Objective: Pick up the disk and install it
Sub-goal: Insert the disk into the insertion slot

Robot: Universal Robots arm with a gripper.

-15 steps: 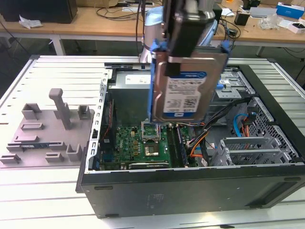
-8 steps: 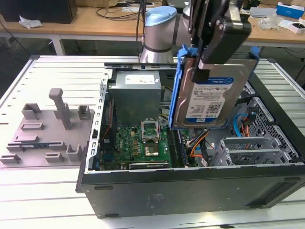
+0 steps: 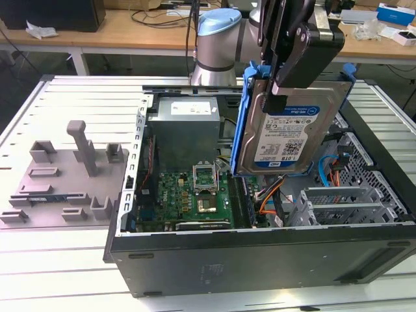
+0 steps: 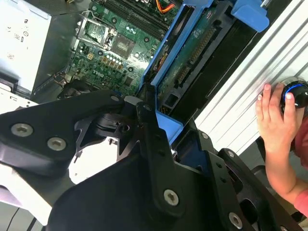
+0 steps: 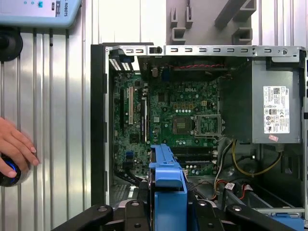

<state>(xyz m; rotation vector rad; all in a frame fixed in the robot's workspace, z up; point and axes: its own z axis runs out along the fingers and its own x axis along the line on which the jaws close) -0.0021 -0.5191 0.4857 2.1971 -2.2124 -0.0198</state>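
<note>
Silver-faced with a white-and-blue label and blue carrier, the disk (image 3: 292,140) hangs upright at upper right of the exterior view, above the open computer case (image 3: 260,260), its top edge clamped by the gripper (image 3: 283,91). Second wrist view: the disk (image 4: 188,62) shows its green circuit underside, blue rail apparently intact. First wrist view: edge-on over the motherboard (image 5: 159,106); a square, firm hold clear of the cables (image 5: 234,156) seems advisable.

Robotics lab or workshop: slotted aluminium table (image 3: 58,260) holds open computer case (image 3: 260,253) and grey fixture plate (image 3: 62,188); robot arm base (image 3: 218,52) beyond case. Wooden benches (image 3: 130,31) behind, strewn with cables (image 3: 166,16) and boxes (image 3: 395,13).
</note>
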